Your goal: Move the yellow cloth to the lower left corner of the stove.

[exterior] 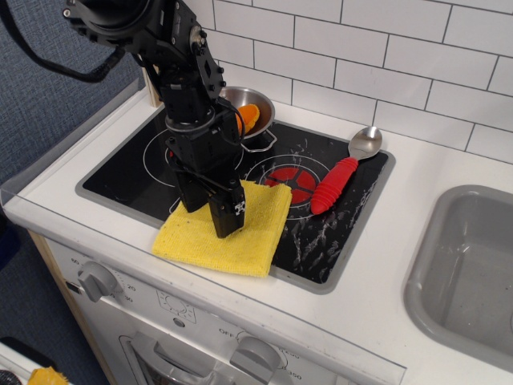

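Observation:
The yellow cloth [250,234] lies flat on the front of the black stove [128,172], left of centre, with its front edge hanging over the grey rim. My black gripper [210,218] points down onto the cloth's left half. Its fingertips [228,224] press into the fabric and the jaws are wide open. The arm hides the cloth's back left corner and part of the left burner.
A metal pot [258,103] holding an orange piece [248,118] stands at the stove's back. A red-handled spoon [335,184] lies on the right burner side. The grey sink [473,265] is at the right. White knobs [98,281] line the front.

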{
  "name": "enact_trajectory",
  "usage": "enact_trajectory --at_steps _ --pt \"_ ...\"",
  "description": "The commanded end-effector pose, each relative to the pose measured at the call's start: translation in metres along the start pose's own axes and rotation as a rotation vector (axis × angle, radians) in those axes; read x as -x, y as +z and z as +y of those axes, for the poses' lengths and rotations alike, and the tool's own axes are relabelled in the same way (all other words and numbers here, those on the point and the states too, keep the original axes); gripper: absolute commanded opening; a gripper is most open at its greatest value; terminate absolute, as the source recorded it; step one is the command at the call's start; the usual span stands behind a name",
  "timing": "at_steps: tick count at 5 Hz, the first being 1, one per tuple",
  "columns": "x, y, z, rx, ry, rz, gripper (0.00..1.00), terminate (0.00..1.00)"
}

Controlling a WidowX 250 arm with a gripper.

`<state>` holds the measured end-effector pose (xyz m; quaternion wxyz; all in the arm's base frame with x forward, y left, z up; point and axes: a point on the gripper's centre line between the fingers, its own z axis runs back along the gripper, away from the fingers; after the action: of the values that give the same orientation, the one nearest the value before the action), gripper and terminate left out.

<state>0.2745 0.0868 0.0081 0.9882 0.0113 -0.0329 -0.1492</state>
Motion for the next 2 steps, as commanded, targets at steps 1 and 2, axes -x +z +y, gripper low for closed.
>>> enact_trajectory --at_steps 1,2 --pt "0.009 -0.005 0.013 -0.183 0.008 0.034 1.0 0.0" --pt "0.006 0.007 0.034 -0.241 0.068 0.001 1.0 0.0"
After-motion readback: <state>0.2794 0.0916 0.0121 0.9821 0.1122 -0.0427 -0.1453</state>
